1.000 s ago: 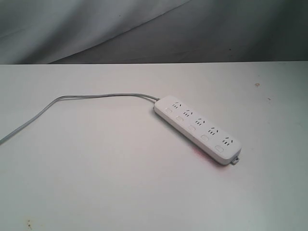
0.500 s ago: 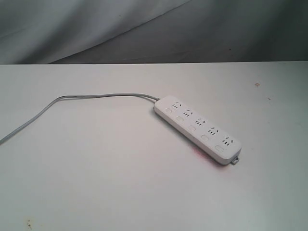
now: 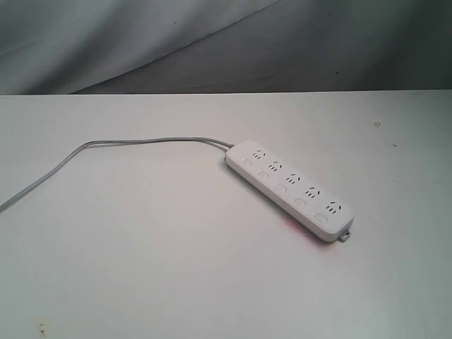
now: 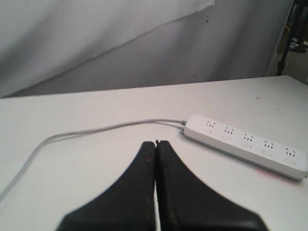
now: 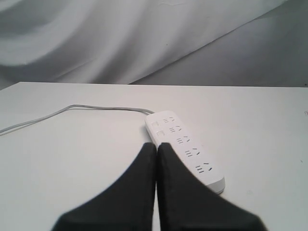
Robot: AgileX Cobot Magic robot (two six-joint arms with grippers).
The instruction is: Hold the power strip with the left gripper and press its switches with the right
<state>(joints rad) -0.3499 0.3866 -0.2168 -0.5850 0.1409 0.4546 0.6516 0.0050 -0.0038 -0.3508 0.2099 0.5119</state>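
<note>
Grey cord [image 3: 106, 145] runs in from the left across the table [image 3: 141, 282]. Power strip [image 3: 289, 189] lies flat right of centre, long axis diagonal: cord end far-left, tab [image 3: 344, 236] near-right. Left end effector [image 4: 155, 144]: fingers together, empty. Right end effector [image 5: 157, 146]: likewise.

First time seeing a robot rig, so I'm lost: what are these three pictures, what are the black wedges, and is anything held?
The robot has two arms, each ending in a pincer. One camera off the arms shows a white table with a power strip and its grey cord. The other two cameras sit on the wrists: the black wedges are the left pincer and the right pincer, both shut and empty. Nothing holds the strip.
</note>
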